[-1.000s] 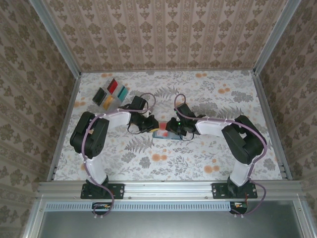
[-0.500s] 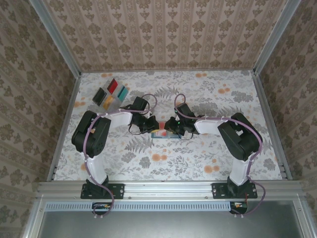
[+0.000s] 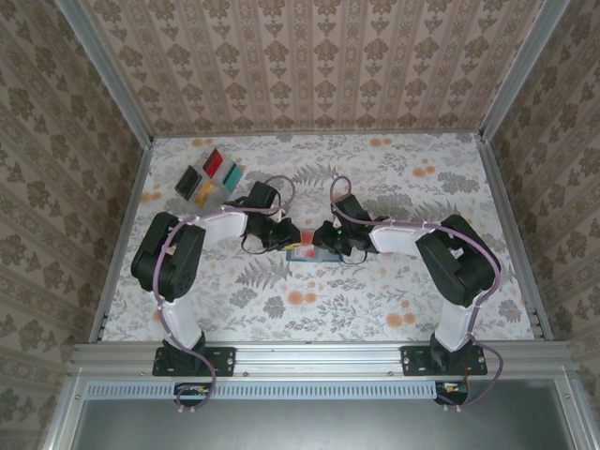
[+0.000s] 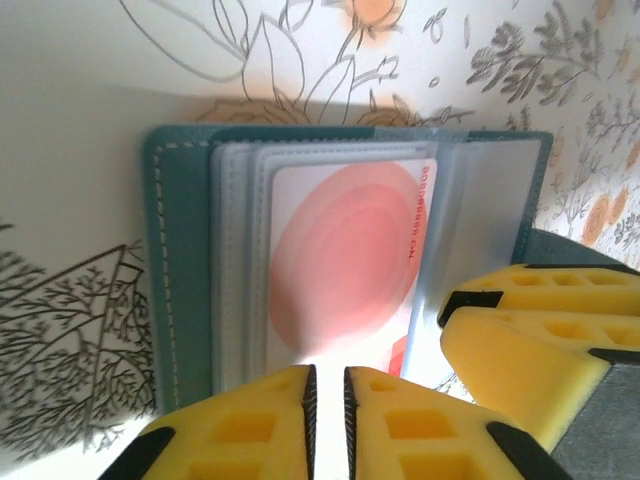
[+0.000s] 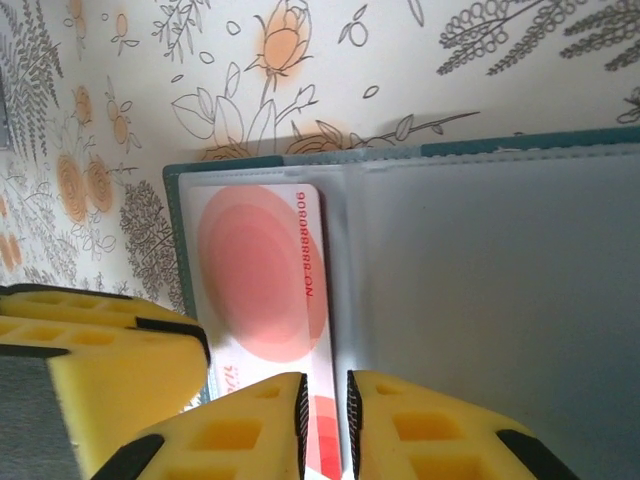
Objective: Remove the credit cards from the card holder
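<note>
The card holder [image 3: 317,255] lies open at the table's middle, teal outside [image 4: 180,270] and grey-blue inside [image 5: 500,290]. One of the credit cards [image 4: 345,270], white with a pink-red disc, sits in a slot [image 5: 260,280]. My left gripper [image 4: 327,372] stands over the card's near end with its jaws a narrow slit apart [image 3: 289,236]. My right gripper [image 5: 325,378] has its jaws almost together over the card's long edge and the pocket fold [image 3: 328,240]. Each gripper's yellow fingers also show in the other's wrist view. Other coloured cards [image 3: 211,178] stand in a clear compartmented holder at the far left.
The cards at the far left are red [image 3: 213,162], teal [image 3: 232,173], black [image 3: 187,180] and yellow-orange [image 3: 204,192]. Patterned walls with metal rails enclose the floral table [image 3: 422,187]. Both forearms converge on the middle from either side.
The arms have shifted only slightly. Both grippers stay at the card holder, which has not moved. The pink card is still in its slot.
</note>
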Available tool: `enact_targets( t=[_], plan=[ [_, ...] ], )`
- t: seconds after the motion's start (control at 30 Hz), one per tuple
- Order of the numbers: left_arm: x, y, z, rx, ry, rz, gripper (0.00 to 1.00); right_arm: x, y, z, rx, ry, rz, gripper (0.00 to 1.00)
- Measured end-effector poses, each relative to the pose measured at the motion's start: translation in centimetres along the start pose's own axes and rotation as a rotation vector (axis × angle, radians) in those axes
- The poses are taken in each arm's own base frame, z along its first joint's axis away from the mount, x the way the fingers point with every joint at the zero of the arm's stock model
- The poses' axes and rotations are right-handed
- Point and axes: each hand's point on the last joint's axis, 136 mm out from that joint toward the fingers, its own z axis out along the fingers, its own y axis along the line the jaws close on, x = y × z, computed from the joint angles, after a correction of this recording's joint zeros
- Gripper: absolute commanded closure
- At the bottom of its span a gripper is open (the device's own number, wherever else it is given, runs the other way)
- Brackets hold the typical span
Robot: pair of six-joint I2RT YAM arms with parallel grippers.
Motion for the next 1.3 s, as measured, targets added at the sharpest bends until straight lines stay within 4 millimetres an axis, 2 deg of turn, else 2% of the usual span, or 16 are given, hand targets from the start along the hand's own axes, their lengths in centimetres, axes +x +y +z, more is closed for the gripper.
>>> enact_targets(
  t=[0.2, 0.47, 0.97, 1.17, 1.3],
  plan=[
    [-0.3, 0.5, -0.5, -0.019, -0.016, -0.008, 0.83, 0.4, 0.5, 0.0, -0.024, 0.024, -0.006, 0.77],
    [0.1, 1.2, 0.5, -0.023, 0.015, -0.029, 0.86, 0.3, 0.3, 0.7, -0.008, 0.038, 0.001, 0.77],
    [0.1, 1.4, 0.8, -0.014, 0.022, -0.032, 0.86, 0.6, 0.0, 1.2, 0.002, 0.064, -0.002, 0.78],
    [0.0, 1.5, 0.8, 0.0, 0.017, -0.034, 0.86, 0.5, 0.2, 1.2, -0.015, 0.064, -0.004, 0.82],
    [-0.1, 1.6, 0.8, 0.005, 0.015, -0.035, 0.86, 0.5, 0.0, 1.2, -0.033, 0.059, -0.003, 0.89]
  ],
)
